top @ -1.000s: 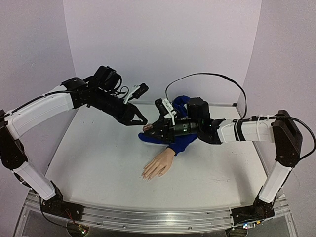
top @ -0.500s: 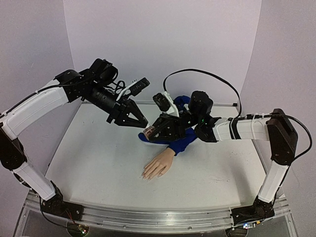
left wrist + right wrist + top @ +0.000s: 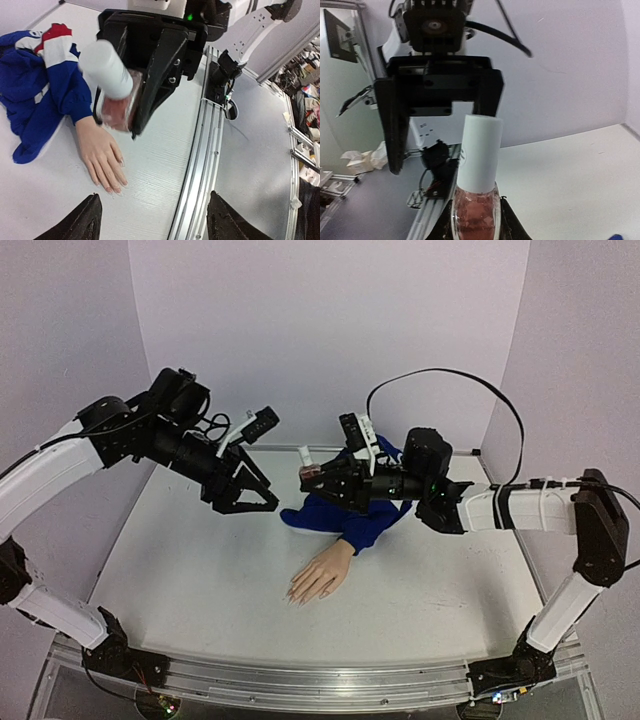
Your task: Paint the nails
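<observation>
My right gripper is shut on a small pinkish polish bottle with a white cap, holding it in the air above the blue sleeve. My left gripper hangs open just left of the bottle, its jaws spread wide and apart from the cap. The beige mannequin hand lies flat on the table below, fingers toward the near edge. Its nails show at the fingertips in the left wrist view, under the held bottle. My left gripper holds nothing there.
The blue sleeve with red and white patches is bunched up behind the hand. An aluminium rail runs along the table's near edge. A black cable arcs above the right arm. White walls close in the back and sides.
My left gripper has gone from shut to open and pulled back to the left, away from the bottle's cap. My right gripper has raised the bottle and shifted slightly right.
</observation>
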Robot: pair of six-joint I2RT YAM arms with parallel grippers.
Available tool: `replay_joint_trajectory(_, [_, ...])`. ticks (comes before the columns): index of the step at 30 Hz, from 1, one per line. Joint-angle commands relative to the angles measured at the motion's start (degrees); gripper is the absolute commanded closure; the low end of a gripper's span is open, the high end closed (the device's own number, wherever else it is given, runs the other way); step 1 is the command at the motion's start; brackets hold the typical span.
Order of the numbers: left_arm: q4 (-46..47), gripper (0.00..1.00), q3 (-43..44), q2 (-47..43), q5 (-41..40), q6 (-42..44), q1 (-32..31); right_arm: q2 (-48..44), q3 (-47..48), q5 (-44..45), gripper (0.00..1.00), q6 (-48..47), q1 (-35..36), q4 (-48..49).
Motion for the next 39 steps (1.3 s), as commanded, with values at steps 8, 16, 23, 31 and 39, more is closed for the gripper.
replay_joint_trajectory(8, [31.05, 0.13, -12.25, -9.42, -28.2, -40.29, 0.32, -7.14, -2.4, 48.71, 1.0, -20.06, 7.8, -4.17])
replay_joint_trajectory(16, [39.53, 0.28, -12.57, -5.26, -31.41, -41.76, -2.24, -3.96, 1.61, 58.31, 1.0, -24.21, 11.38, -6.67])
replay_joint_trajectory(23, [42.03, 0.24, -12.49, -2.87, -33.44, -38.9, -5.73, -2.65, 3.34, 57.93, 1.0, -24.29, 11.8, -8.07])
replay_joint_trajectory(31, [42.21, 0.44, -10.91, -0.38, -36.52, -38.76, -6.0, -3.08, 2.81, 57.68, 1.0, -24.73, 12.4, -8.03])
replay_joint_trajectory(39, [42.23, 0.6, -9.64, 1.63, -35.42, -38.64, -6.17, -3.44, 2.78, 57.94, 1.0, -25.26, 12.72, -8.09])
